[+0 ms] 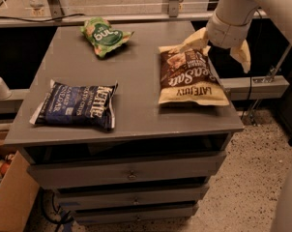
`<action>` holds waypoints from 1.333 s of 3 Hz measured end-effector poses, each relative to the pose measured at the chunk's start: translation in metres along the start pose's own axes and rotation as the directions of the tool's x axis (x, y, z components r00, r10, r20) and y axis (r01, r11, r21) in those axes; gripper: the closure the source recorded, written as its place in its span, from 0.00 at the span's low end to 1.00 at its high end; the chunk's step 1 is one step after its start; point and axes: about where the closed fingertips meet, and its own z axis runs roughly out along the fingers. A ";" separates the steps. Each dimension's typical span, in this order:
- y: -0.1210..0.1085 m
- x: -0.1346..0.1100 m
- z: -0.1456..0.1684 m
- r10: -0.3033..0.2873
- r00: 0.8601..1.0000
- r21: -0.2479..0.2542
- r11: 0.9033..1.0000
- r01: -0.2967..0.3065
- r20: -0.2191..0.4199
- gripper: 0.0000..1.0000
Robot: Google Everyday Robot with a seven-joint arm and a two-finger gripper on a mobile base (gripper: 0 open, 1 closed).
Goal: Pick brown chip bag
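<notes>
The brown chip bag [190,77] lies flat at the right side of the grey cabinet top [136,71], its cream "LATE JULY" end toward the front. My gripper [217,48] hangs over the bag's far right end. Its two pale yellow fingers [194,40] are spread wide apart: one over the bag's far edge, the other beyond the cabinet's right edge. Nothing is between them.
A dark blue Kettle bag [77,106] lies at the front left. A small green bag [104,34] lies at the back left. Drawers [131,174] are below the top. A cardboard box [10,202] stands on the floor at lower left.
</notes>
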 end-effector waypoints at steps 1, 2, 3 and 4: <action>-0.004 0.004 -0.004 -0.029 1.000 0.072 0.997 0.028 0.012 0.00; -0.022 0.001 -0.005 -0.068 0.998 0.173 0.983 0.064 0.018 0.00; -0.046 -0.008 0.003 -0.115 0.993 0.224 0.969 0.107 0.022 0.00; -0.061 -0.022 0.024 -0.145 0.989 0.214 0.967 0.136 0.028 0.00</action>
